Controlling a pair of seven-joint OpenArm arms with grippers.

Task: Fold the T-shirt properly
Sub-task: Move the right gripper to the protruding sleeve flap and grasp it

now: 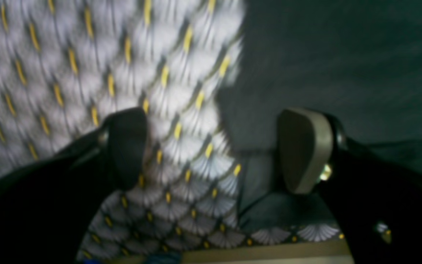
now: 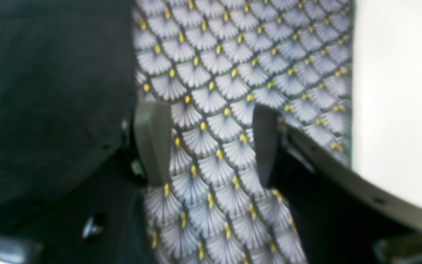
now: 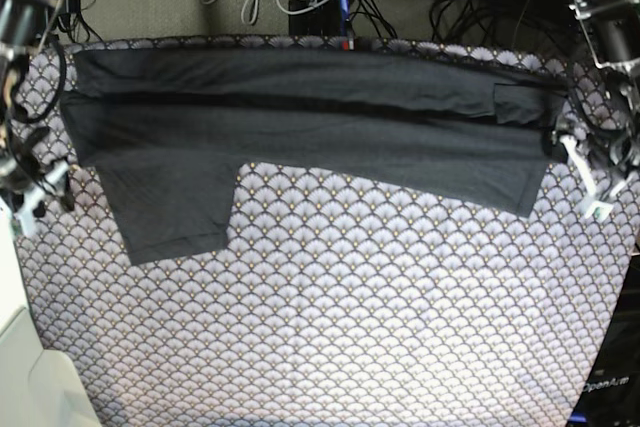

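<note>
1. The T-shirt [image 3: 300, 122] is laid as a long dark band across the far part of the counter [image 3: 340, 327], over the scallop-print tablecloth [image 3: 330, 277]. Its long axis runs side to side in the base view. One panel hangs toward the near edge at that view's left.

2. The right end effector [image 3: 35, 192] is placed at the band's end on the base view's left, just beside the shirt's edge. In the right wrist view the right end effector [image 2: 211, 146] is seen with its jaws apart and only tablecloth between them; the shirt [image 2: 50, 91] lies just outside one finger. Nothing is gripped.

3. The left end effector [image 3: 590, 187] is placed at the opposite end, on the base view's right, just beside the lower corner of the band. In the left wrist view the left end effector [image 1: 211, 150] is seen wide open and empty. The shirt's edge [image 1: 343, 66] falls between the jaws, with one finger over cloth and the other over tablecloth.

4. Each arm is nearest to its own end of the band, and neither is better placed for the whole garment. Both arms are reached outward to the counter's sides, wrists angled down toward the surface.

5. It is judged that the next fold depends on the hanging panel's lower corner being taken by the right end effector alone, while the left draws off the shirt.
</note>
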